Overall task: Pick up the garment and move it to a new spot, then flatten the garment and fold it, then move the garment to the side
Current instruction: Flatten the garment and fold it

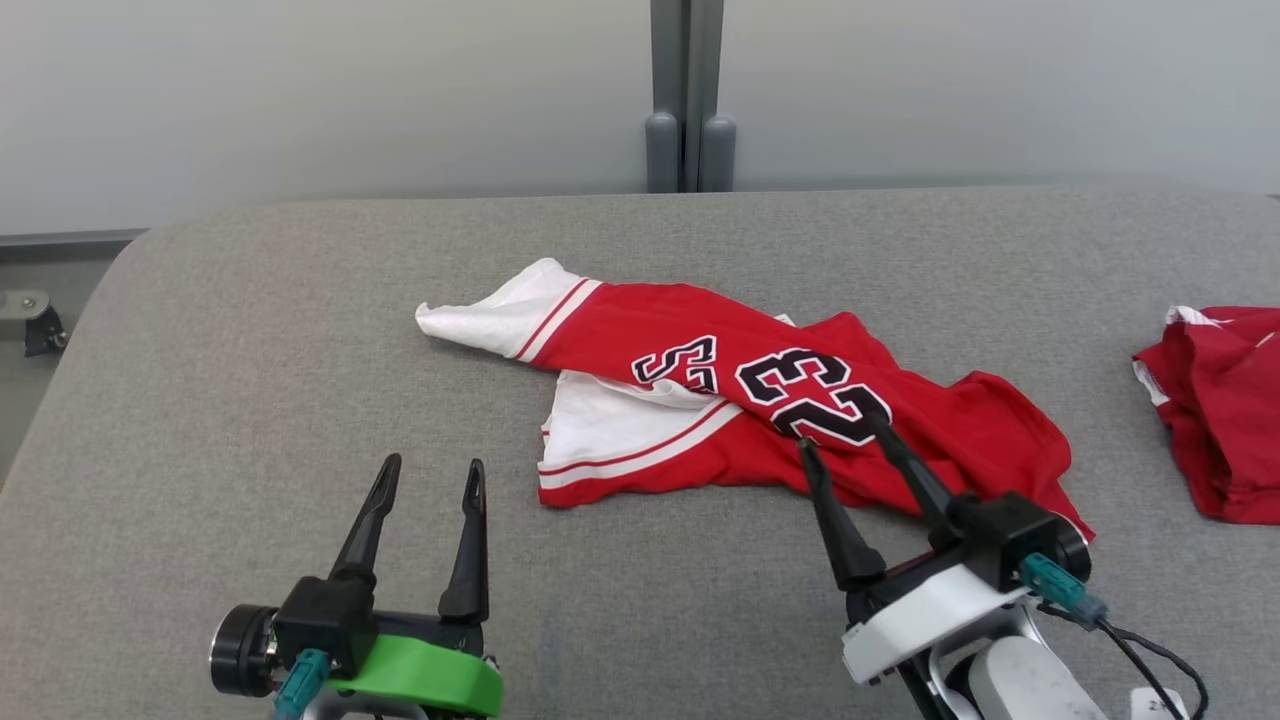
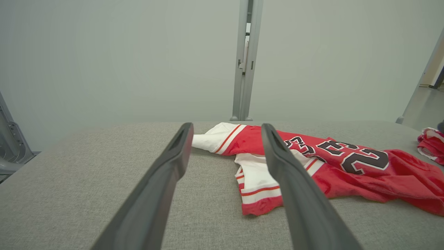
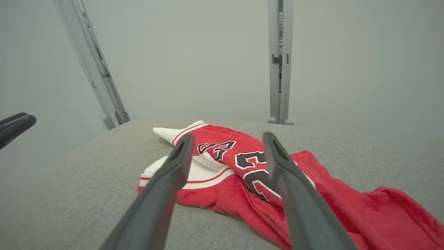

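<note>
- Right gripper — fingers spread wide, tips over the near edge of the garment, nothing pinched.
- Left gripper is spread too and empty, over bare desk left of the garment.
- The garment lies crumpled mid-desk — red and white, numbers showing.
- Another red cloth lies well apart, far right.

The red jersey carries a large black number 23 outlined in white, upside down in the head view, and beside it a second black-and-white marking, half hidden in a fold and unreadable.
</note>
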Motion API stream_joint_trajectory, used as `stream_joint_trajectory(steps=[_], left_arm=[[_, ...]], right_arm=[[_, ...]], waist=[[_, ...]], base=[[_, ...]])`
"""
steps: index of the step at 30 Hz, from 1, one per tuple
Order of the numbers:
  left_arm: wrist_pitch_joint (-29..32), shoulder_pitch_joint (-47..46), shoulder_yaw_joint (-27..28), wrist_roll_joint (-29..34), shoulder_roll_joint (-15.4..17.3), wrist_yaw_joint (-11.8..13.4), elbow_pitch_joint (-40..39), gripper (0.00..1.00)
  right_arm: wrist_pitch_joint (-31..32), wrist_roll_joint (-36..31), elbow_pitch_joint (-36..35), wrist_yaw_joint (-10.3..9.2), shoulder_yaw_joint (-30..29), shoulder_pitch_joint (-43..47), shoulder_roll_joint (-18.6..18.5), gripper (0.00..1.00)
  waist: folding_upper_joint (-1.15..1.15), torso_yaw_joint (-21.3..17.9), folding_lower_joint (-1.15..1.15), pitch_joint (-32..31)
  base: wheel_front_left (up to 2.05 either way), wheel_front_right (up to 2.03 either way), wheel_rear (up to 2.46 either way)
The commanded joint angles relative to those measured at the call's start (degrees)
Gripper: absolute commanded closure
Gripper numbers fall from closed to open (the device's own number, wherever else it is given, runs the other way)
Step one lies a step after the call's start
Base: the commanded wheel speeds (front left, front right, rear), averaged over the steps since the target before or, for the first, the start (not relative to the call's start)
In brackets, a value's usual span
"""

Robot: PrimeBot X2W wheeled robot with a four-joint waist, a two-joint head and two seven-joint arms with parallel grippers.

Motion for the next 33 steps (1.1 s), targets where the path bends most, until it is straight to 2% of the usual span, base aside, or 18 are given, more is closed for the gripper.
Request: stream_joint_trajectory(steps=[1,11,21,33], left_arm=[[-0.01,-1.19,-0.49,-0.40,-0.02,-0.01,0.16,0.00],[-0.02,-4.70,-5.46,-3.57,-0.02,1.72,1.15,0.00],[-0.01,-6.14,-8.57,-5.19,-0.03,2.98,1.84,0.00],[-0.01,-6.61,-10.50,-6.20,-0.04,3.38,2.17,0.00]], right_arm=[[-0.17,0.16,1.16,-0.09,1.46,-1.85,-0.68,0.00],[2.75,6.39,13.05,-0.09,13.50,-14.57,-7.05,0.00],[2.87,10.58,25.12,-0.09,18.43,-23.50,-10.06,0.00],[1.18,14.12,34.27,-0.09,22.14,-29.26,-11.46,0.00]], waist=[[0.00,1.32,0.00,1.29],[0.00,8.31,0.00,6.04],[0.00,14.21,0.00,8.56],[0.00,17.47,0.00,10.08]], base=[[0.00,0.00,0.00],[0.00,0.00,0.00],[0.00,0.00,0.00],[0.00,0.00,0.00]])
